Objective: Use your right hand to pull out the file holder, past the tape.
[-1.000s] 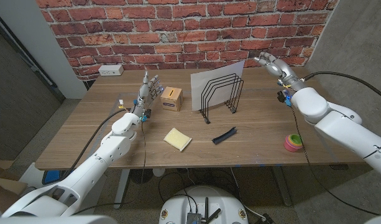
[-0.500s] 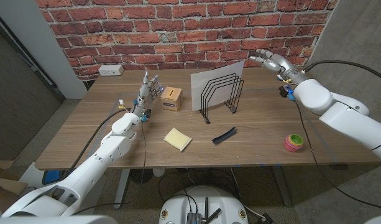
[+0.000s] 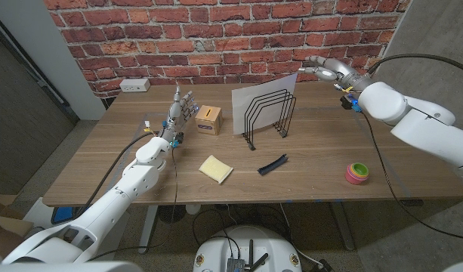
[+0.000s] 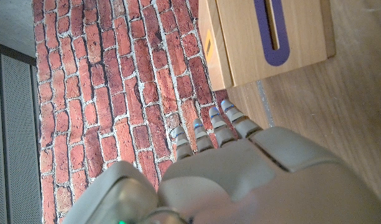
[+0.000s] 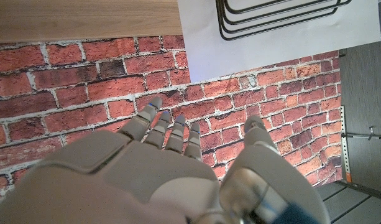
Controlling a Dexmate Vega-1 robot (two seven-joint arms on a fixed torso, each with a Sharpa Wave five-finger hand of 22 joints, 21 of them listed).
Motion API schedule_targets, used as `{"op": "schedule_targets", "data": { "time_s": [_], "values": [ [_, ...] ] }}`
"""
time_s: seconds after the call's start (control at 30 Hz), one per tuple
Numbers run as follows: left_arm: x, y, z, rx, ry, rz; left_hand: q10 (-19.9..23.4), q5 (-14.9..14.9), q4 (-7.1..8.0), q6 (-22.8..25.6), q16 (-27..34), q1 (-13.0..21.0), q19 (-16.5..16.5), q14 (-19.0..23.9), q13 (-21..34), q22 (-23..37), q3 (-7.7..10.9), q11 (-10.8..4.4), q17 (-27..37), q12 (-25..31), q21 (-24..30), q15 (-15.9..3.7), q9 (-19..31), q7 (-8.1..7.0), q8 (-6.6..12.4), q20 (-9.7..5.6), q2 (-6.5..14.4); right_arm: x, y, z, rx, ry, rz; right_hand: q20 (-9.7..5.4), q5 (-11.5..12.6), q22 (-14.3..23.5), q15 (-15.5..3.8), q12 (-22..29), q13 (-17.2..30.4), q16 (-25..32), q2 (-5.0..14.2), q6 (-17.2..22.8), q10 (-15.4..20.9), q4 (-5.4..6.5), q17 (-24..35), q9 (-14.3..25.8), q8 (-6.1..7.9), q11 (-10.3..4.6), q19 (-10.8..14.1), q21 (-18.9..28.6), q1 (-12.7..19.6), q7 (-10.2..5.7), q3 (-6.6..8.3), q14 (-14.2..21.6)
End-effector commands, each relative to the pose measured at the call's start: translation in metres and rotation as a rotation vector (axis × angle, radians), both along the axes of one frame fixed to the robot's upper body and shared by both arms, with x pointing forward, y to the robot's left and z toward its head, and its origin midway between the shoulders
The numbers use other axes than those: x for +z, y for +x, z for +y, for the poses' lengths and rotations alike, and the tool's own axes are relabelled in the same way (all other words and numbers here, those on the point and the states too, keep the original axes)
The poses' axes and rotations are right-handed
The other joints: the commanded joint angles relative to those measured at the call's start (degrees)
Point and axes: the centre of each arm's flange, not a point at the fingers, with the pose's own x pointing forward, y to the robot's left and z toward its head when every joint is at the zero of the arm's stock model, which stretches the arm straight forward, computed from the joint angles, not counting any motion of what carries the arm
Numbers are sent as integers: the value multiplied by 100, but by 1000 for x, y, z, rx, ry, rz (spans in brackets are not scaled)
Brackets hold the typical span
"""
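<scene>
You are working at a wooden counter (image 3: pixel 314 143) set against a red brick wall (image 3: pixel 216 38), with grey floor on either side and a white power strip (image 3: pixel 134 85) at the counter's far left corner.

The black wire file holder (image 3: pixel 267 117) stands upright a little beyond the counter's middle, with a white sheet of paper (image 3: pixel 255 92) leaning in its far slot. The sheet hides the rear wires, and in the right wrist view its edges run out of the picture. A small wooden box (image 3: pixel 208 119) with a purple slot sits just to the holder's left. In the left wrist view that box is cut off at the frame's edge. Nearer you lie a yellow sponge (image 3: pixel 215 168), a short black strip (image 3: pixel 273 164), and, well to the right, a stack of nested cups in pink, green and yellow.

Your right hand (image 3: pixel 333 72) hangs above the far right part of the counter, right of the holder and apart from it. Its fingers (image 3: pixel 313 70) are spread and point left toward the top corner of the paper, holding nothing. The cups lie well nearer than that hand.

Your left hand (image 3: pixel 182 106) stands just left of the wooden box, its fingers straight, slightly parted and empty. Whether its underside touches the counter or is held above it is hard to make out.
</scene>
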Motion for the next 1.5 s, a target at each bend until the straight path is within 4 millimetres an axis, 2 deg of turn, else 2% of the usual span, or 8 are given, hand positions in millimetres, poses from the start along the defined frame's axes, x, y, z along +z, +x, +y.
{"op": "schedule_targets", "data": {
  "time_s": [0.03,0.4,0.53,0.8,0.87,1.17,1.3,1.5],
  "values": [
    [0,0,0,0,0,0,-9,24,40,8,37,-14,49,38,32,32,3,-34,15,34,40,-23,9,-49,23,-6,60,26,-7,11,-60,-148,3,-73,-15,26,-203,71,25,72,35,37,140,-113,-50,23,22,-9,131,53,251,5,104,130],
    [0,0,0,0,0,0,1,24,40,7,37,-14,48,40,32,32,3,-41,15,38,40,-22,9,-51,23,-5,59,43,-11,24,-79,-273,-3,-76,16,25,-249,64,36,71,31,39,197,-186,-121,34,29,-53,203,42,600,32,246,203],
    [0,0,0,0,0,0,-1,24,40,10,36,-14,51,37,32,32,3,-29,15,37,41,-22,9,-46,24,-4,59,49,-13,29,-86,-320,8,18,37,27,-280,49,39,59,-9,48,192,-201,-153,37,37,-103,160,13,785,25,308,208],
    [0,0,0,0,0,0,-4,24,40,7,37,-15,51,40,32,32,3,-21,15,36,41,-24,9,-47,23,-6,59,61,-12,36,-94,-404,41,377,114,35,-332,17,45,28,-142,-47,145,-215,-211,45,20,-176,89,-9,1243,21,443,185],
    [0,0,0,0,0,0,-2,24,40,9,36,-15,50,37,32,32,3,-17,15,37,41,-23,9,-47,23,-5,59,63,-11,38,-93,-418,47,483,157,36,-255,12,48,25,-212,-77,130,-219,-233,49,25,-121,119,4,1425,113,490,201],
    [0,0,0,0,0,0,-1,24,40,10,35,-15,48,35,32,32,3,-39,15,37,40,-22,9,-55,24,-7,59,77,-7,51,-85,-516,84,571,206,36,-217,12,51,19,-323,-150,117,-219,-256,53,21,-124,41,-22,1693,171,554,213],
    [0,0,0,0,0,0,3,24,40,4,36,-15,48,36,32,32,3,-53,15,39,40,-22,9,-57,21,-5,59,84,-7,59,-85,-559,91,714,223,36,-229,22,54,58,-410,-180,134,-213,-263,55,26,-137,10,-23,1887,148,594,331],
    [0,0,0,0,0,0,-10,24,40,7,36,-15,53,36,32,32,2,-44,15,33,42,-22,9,-53,23,-5,59,93,-5,67,-80,-612,110,753,225,36,-208,47,59,81,-486,-123,200,-206,-262,59,60,-167,11,-15,2030,97,615,403]
  ]
}}
